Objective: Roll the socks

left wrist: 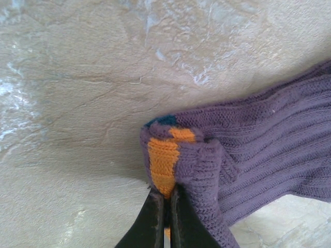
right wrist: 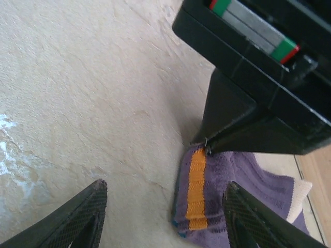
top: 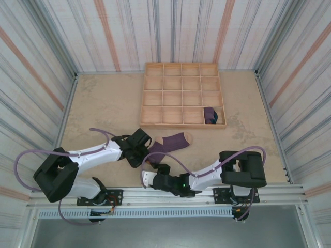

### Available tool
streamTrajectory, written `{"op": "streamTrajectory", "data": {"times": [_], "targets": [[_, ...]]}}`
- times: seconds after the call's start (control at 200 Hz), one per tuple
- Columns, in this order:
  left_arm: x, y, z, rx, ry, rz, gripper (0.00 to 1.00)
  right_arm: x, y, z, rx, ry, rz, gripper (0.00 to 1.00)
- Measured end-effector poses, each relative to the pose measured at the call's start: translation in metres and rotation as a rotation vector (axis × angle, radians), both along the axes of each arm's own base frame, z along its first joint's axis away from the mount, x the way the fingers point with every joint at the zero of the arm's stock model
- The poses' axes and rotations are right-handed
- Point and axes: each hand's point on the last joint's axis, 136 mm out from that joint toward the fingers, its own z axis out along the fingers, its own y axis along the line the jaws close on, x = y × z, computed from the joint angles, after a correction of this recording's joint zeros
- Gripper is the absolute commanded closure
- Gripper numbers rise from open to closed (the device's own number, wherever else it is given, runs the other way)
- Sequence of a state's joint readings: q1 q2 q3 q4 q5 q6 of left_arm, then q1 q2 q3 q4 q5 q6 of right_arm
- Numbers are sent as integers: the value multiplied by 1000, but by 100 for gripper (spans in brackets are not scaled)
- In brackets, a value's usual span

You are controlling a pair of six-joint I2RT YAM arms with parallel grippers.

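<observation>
Sock (left wrist: 269,150) lies pinched at orange edge by left end effector (left wrist: 166,199).

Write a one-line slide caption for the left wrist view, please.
Left claw shut on the orange cuff of a purple sock lying on the beige table.

The flat sock (top: 173,142) is purple with fine ribbed stripes, an orange cuff band (left wrist: 163,160), a dab of teal beside it and a peach end (top: 187,137). The rolled bundle (top: 210,114) is purple and teal. The tray (top: 183,125) is pale wood, the bench (top: 103,103) mottled beige.
</observation>
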State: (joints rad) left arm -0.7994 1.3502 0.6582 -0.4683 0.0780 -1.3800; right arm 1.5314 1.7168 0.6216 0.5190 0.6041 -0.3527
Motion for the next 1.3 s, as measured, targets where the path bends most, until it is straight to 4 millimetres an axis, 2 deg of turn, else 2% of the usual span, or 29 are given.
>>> {"op": "streamTrajectory", "data": {"times": [0.16,0.401,0.862,1.032,1.197,1.302], "targets": [[0,0,0,0,-1,-4,100,6,5,-1,-2,-8,-3,44],[0,0,0,-1,0,-9,100,25,-1,-10,-22,12,-44,48],[0,0,0,-12,7,-13,100,33,-7,-20,42,104,-144,55],[1,-1,1,-16,7,-13,100,43,-7,-24,78,152,-214,69],[6,1,0,-26,-1,6,100,44,-5,-27,111,193,-259,80],[7,3,1,-33,-7,14,100,43,-5,-26,149,227,-285,91]]}}
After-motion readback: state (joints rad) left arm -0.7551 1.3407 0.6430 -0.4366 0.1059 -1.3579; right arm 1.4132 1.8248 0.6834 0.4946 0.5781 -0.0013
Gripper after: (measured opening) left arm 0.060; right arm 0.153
